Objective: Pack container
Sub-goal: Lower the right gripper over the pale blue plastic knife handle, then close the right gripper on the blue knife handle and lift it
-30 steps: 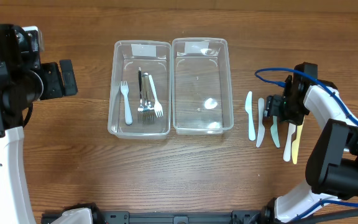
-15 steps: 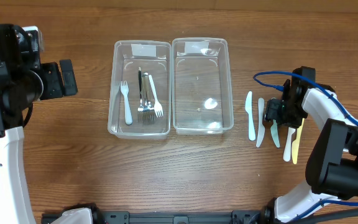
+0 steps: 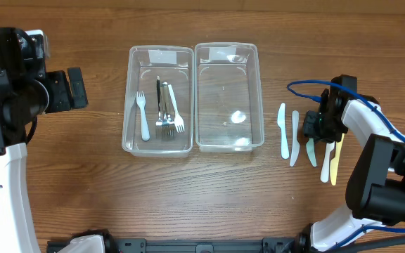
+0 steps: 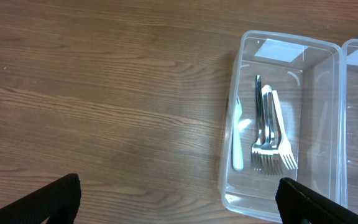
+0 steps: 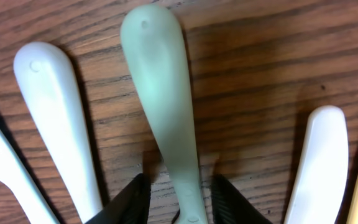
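This looks like a robotics lab bench, not a kitchen: a left arm (image 3: pixel 5 105) and a right arm (image 3: pixel 382 140), both white and black, stand at opposite ends of a wood-grain counter (image 3: pixel 83 183). A loose blue cable (image 3: pixel 302 85) loops off the right one, and a black mounting rail (image 3: pixel 202 246) runs along the counter's lower edge in the overhead view. The things on it are set out like test props — 2 matching clear plastic tubs (image 3: pixel 128 105) side by side and, just beside them, a tidy row of disposable plastic knives (image 3: pixel 283 133).
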